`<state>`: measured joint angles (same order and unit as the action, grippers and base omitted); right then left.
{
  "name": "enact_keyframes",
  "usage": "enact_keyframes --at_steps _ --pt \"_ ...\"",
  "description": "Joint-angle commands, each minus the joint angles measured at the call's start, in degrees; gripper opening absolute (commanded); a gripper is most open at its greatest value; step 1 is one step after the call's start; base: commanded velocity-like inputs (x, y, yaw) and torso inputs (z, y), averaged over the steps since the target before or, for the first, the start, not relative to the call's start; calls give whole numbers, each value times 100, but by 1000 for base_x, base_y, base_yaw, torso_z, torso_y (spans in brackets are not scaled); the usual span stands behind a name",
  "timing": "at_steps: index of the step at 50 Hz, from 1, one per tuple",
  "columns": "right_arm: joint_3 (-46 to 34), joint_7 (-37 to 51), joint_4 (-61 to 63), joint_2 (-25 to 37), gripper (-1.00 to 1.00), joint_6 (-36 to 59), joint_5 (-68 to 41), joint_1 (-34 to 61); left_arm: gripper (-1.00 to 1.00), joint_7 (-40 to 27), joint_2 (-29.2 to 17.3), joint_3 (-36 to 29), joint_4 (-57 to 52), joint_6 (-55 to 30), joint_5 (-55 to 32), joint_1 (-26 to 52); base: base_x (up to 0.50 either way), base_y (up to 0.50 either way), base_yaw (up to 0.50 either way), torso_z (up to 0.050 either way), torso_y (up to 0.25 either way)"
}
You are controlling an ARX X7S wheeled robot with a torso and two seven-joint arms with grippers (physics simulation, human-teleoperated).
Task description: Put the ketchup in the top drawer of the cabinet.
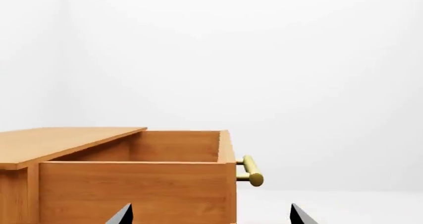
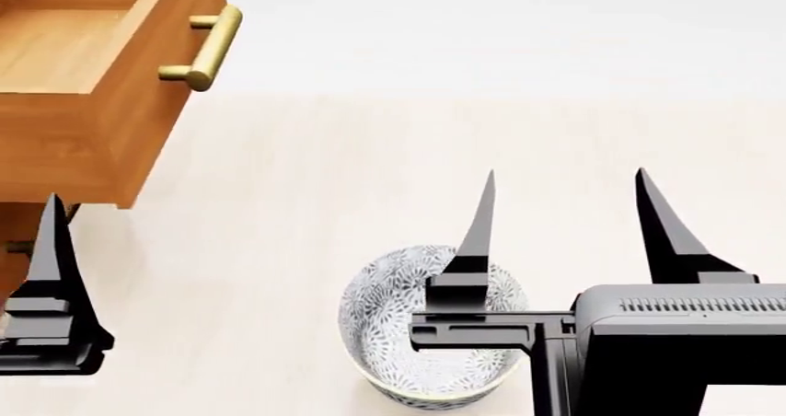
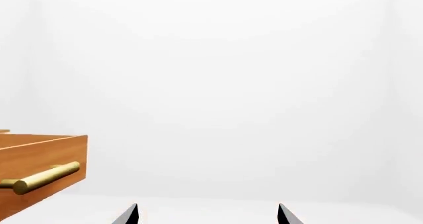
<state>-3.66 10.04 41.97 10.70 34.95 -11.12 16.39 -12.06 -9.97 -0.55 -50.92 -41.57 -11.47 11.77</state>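
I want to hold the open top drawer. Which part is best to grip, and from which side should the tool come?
Grip the brass bar handle on the front of the top drawer. It stands off the panel on two posts, so a gap lies behind the bar. Come straight at the front, jaws closing above and below the bar.

Surface: pale cream table top (image 2: pixel 307 213), flat, uniform colour, filling most of the head view.
Far edge: meets a white background across the upper part of the head view.
Bowl (image 2: pixel 368 329): stands directly on the surface, near the lower edge of the head view; white with a fine grey leaf pattern inside; upright.
Bowl contents: cannot be judged, partly hidden by a black arm.
Cabinet (image 2: pixel 15 218): orange-brown wood, at the surface's left side; its base is out of view.
Bowl to cabinet: well apart.
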Motion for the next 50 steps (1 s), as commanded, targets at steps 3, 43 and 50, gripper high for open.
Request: enact_keyframes --at_steps 3,43,50 --pt "-53 26 -53 57 100 -36 -42 -17 100 -72 -55 -50 37 10 -14 3 0 500 0 0 0" --pt "-18 118 -148 164 100 -211 -227 -63 100 -238 -178 -184 148 109 -87 11 0 356 0 0 0" --pt "-64 149 -181 188 100 -255 -194 -50 100 -253 -199 -188 198 167 -103 -6 0 404 0 0 0"
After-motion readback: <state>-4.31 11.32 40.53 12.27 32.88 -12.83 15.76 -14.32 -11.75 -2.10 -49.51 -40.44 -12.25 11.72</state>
